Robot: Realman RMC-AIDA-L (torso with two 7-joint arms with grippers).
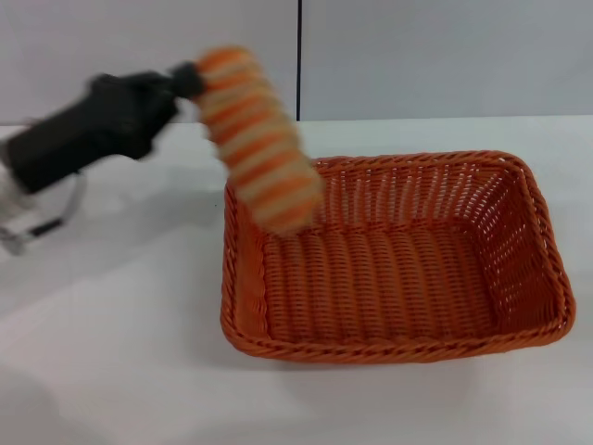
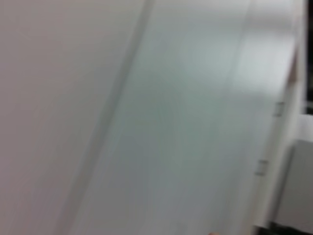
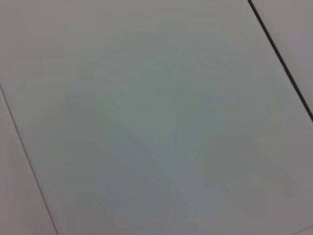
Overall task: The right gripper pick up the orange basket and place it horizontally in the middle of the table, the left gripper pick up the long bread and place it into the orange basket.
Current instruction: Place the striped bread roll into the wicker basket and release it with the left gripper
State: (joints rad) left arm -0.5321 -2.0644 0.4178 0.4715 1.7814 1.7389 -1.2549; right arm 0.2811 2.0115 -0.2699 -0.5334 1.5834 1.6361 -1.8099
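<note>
Orange basket (image 1: 394,269) low centre on desk (image 1: 111,352); left gripper (image 1: 190,82) upper left, jaws clamping long bread (image 1: 259,139); early release risks rim bounce-out.

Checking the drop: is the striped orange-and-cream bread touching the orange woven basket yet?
Cannot tell. In the head view the striped bread, held by the left gripper, overlaps the woven basket's far-left rim, hiding any gap.
</note>
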